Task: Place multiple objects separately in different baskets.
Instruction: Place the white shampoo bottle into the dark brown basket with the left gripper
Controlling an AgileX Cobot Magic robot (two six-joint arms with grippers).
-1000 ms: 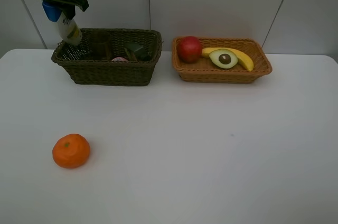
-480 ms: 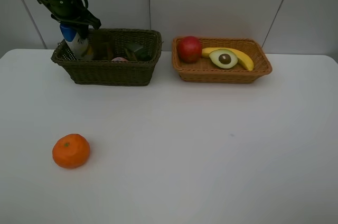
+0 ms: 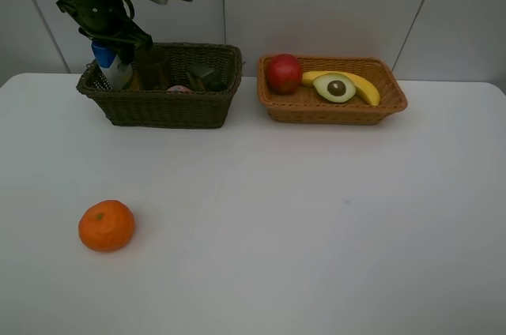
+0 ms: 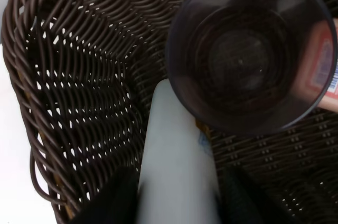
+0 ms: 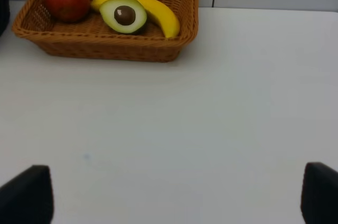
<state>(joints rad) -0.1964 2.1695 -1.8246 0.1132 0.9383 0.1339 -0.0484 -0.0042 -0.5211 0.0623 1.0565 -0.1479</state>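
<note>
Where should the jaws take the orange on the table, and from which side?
Across the orange's widest middle, from straight above. It is round, sits alone on the white table, and nothing crowds any side, so a top-down pinch looks safest.

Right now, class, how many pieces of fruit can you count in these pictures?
4. The red apple, avocado half and banana lie in the orange-tan basket. The orange sits alone on the table. The dark basket could hide more.

No legible text, seemingly.
</note>
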